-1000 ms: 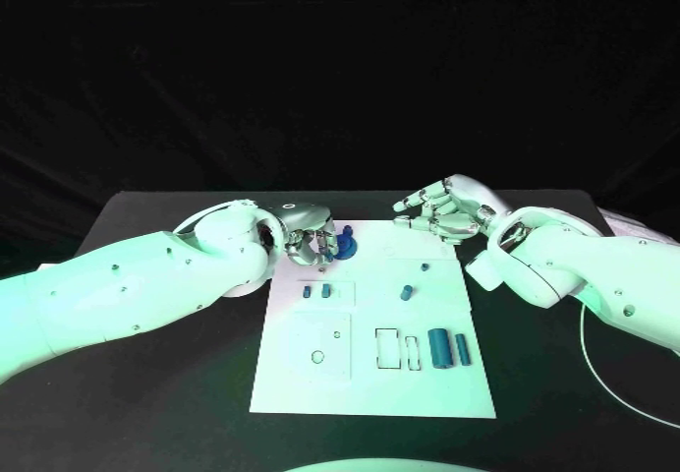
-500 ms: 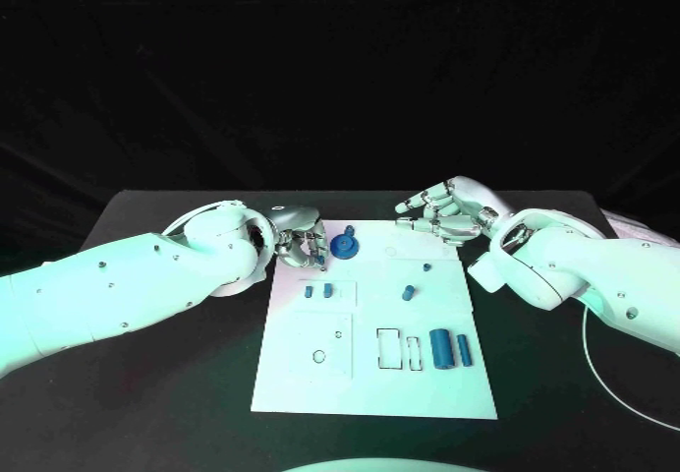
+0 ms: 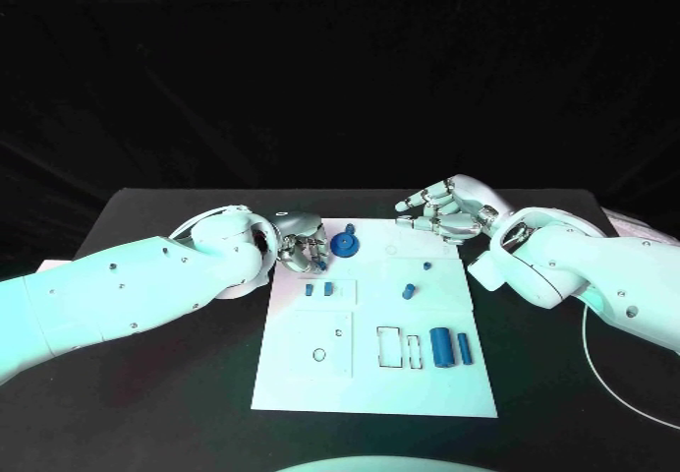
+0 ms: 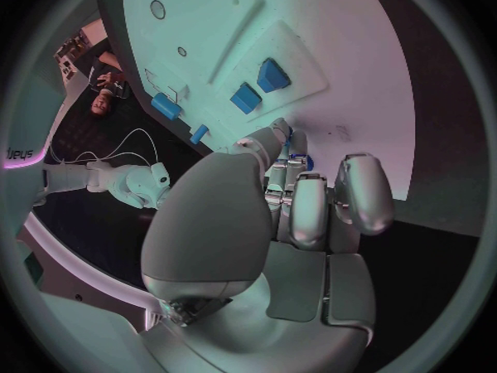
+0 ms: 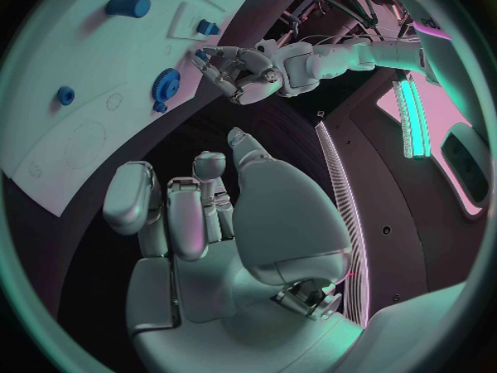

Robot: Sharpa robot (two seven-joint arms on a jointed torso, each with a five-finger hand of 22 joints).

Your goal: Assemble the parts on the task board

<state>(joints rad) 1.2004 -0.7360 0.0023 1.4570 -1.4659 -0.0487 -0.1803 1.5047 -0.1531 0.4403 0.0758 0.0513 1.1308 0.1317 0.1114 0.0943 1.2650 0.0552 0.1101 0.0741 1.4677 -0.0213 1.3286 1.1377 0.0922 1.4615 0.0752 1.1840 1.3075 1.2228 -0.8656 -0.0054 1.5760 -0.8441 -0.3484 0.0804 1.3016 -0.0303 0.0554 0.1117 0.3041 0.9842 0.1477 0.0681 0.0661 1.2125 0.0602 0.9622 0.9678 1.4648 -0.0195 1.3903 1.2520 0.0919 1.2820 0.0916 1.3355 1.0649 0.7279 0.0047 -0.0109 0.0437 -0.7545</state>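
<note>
Left hand (image 3: 301, 246) at the task board's (image 3: 375, 393) far left corner, fingers curled, a small blue piece between the fingertips. Blue gear (image 3: 347, 241) just right of it, flat on the board. Right hand (image 3: 446, 209) over the far right edge, fingers curled loosely, empty. Two small blue blocks (image 3: 319, 290) nearer, two blue cylinders (image 3: 451, 347) near right.
</note>
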